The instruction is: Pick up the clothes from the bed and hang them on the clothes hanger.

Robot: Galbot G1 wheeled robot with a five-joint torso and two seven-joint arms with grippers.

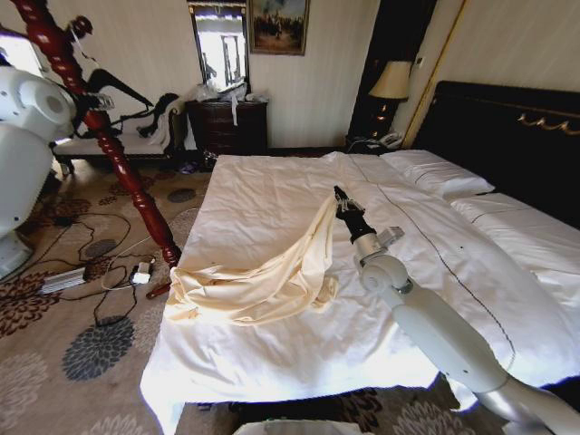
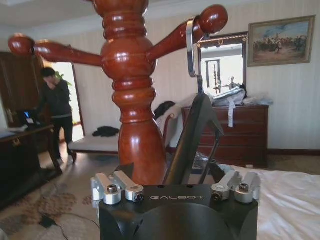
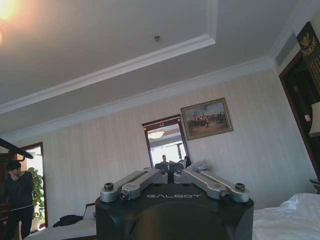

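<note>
1. Hanger (image 2: 192, 140) came first on the left: the slim black clothes hanger hung by its silver hook from a peg of the red wooden coat stand (image 1: 100, 127), bare of any garment.
2. The left gripper (image 2: 175, 187) sat just below that hanger, its 2 fingers spread wide, the hanger's black arm rising between them; whether they touched it I could not tell.
3. The cream-yellow clothes (image 1: 263, 272) were mostly heaped on the near left part of the bed (image 1: 435, 263), on the white sheet, with 1 long fold drawn up toward the middle.
4. The right gripper (image 1: 342, 201) was raised over the middle of the bed, fingers drawn together on the top of that lifted fold, so the garment was partly off the sheet and most of it lay down.
5. By my reading, the pickup was under way: the grasp looked made, while lifting the garment clear, carrying it to the stand and draping it over the hanger remained.
</note>
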